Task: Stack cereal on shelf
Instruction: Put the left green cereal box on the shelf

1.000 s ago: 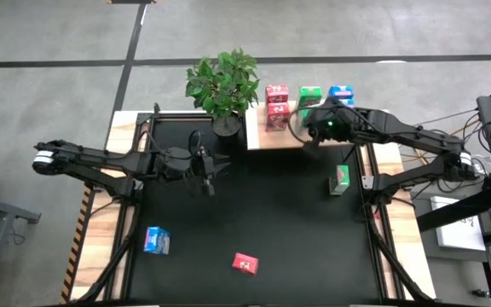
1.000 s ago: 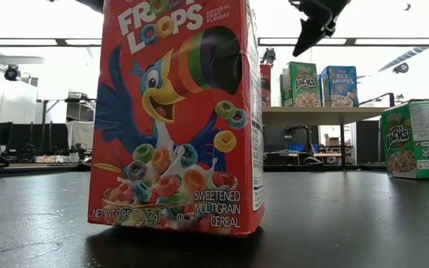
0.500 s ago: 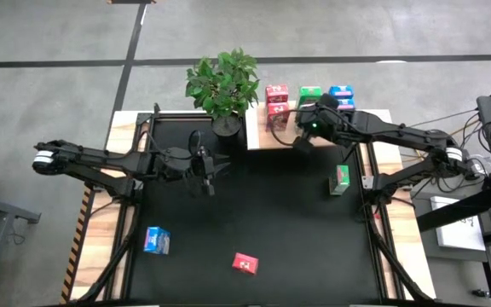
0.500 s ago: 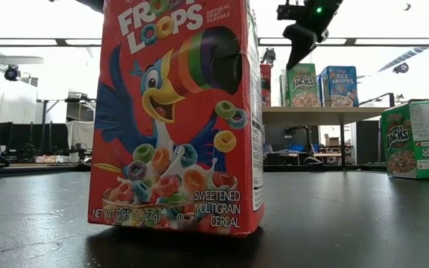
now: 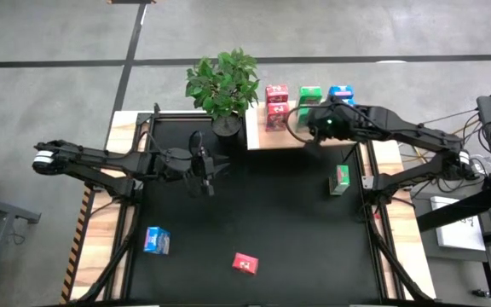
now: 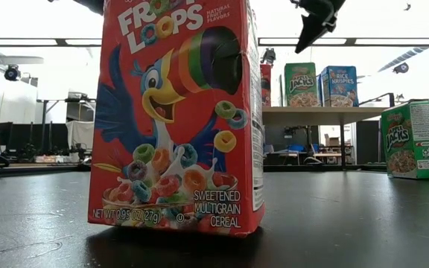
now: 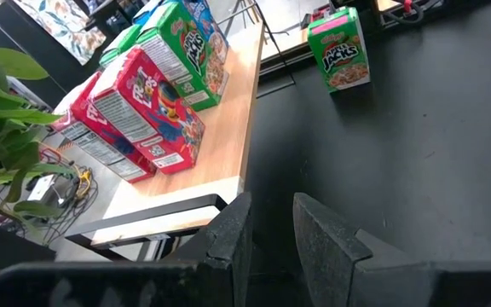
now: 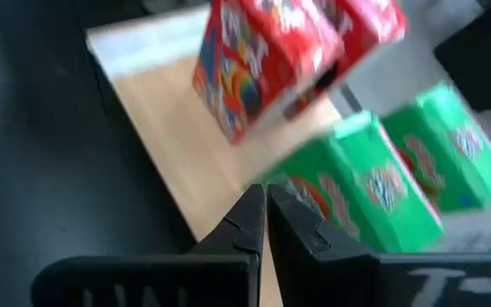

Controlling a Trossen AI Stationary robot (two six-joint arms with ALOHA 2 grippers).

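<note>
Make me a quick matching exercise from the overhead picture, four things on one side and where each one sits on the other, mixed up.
Things:
1. Loose green Apple Jacks box
2. Loose blue cereal box
3. Potted plant
4. Right gripper

Places:
A. near-left part of the black tabletop
B. above the near edge of the wooden shelf, in front of the green boxes
C. right side of the tabletop
D. far edge of the table, left of the shelf

Pairs: 1-C, 2-A, 3-D, 4-B
</note>
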